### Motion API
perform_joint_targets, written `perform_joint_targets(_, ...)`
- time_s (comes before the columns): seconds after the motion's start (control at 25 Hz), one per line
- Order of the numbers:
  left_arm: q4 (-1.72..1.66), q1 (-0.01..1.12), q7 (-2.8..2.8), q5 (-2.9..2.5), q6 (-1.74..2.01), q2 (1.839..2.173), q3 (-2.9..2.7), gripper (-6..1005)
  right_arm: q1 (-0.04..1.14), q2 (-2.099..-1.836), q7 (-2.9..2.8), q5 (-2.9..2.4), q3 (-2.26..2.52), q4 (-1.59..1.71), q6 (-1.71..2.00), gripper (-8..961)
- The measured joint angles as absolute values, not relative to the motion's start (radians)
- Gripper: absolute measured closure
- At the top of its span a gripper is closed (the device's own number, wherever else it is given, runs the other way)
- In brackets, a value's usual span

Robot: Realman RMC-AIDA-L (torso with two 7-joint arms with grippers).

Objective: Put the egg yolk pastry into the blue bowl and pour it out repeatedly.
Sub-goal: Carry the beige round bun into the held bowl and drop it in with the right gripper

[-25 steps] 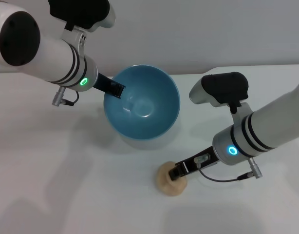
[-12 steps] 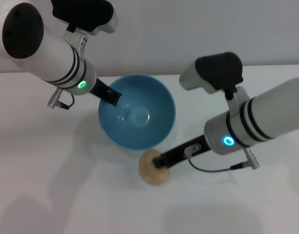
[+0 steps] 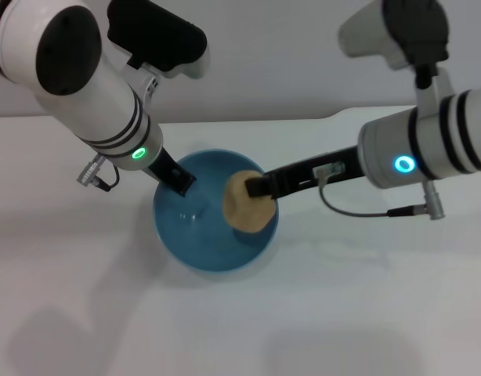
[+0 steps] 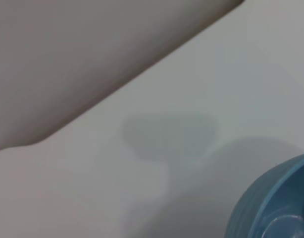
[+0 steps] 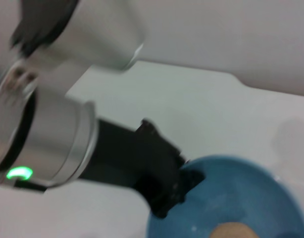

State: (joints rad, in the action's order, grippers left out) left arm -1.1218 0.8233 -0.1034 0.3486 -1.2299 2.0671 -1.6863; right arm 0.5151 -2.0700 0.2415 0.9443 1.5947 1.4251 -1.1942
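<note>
The blue bowl point(image 3: 201, 235) sits on the white table near the middle of the head view. My left gripper point(image 3: 178, 182) is shut on the bowl's far left rim. My right gripper point(image 3: 258, 188) is shut on the pale tan egg yolk pastry point(image 3: 244, 204) and holds it over the right side of the bowl. In the right wrist view the bowl point(image 5: 226, 198) shows below with the pastry point(image 5: 233, 231) at the edge of the frame, and the left gripper point(image 5: 167, 191) is on the rim. The left wrist view shows only part of the bowl's side point(image 4: 271, 208).
The white table point(image 3: 366, 313) spreads around the bowl, with its back edge against a pale wall point(image 3: 280, 70). Both arms reach in from the sides above the table.
My right gripper has lifted the pastry off the table and carried it up and back over the bowl. The left gripper has moved the bowl slightly toward the front left.
</note>
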Motion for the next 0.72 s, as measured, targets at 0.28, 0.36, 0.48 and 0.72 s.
perform_joint_targets(0.28, -1.122, 0.828, -0.099, 0.351, -1.250, 2.068, -1.692, 992, 0.503, -2.070, 0.311, 1.014, 1.560, 1.389, -1.196, 912)
perform_joint_targets(0.36, -1.127, 0.829, -0.099, 0.354, -1.254, 2.068, -1.692, 993, 0.508, -2.069, 0.327, 1.035, 1.558, 1.365, -1.195, 912)
perform_joint_targets(0.48, -1.140, 0.828, -0.098, 0.355, -1.260, 2.068, -1.699, 993, 0.518, -2.068, 0.354, 1.077, 1.543, 1.316, -1.194, 917)
perform_joint_targets(0.72, -1.160, 0.822, -0.097, 0.355, -1.263, 2.068, -1.711, 994, 0.525, -2.067, 0.373, 1.110, 1.507, 1.290, -1.209, 921)
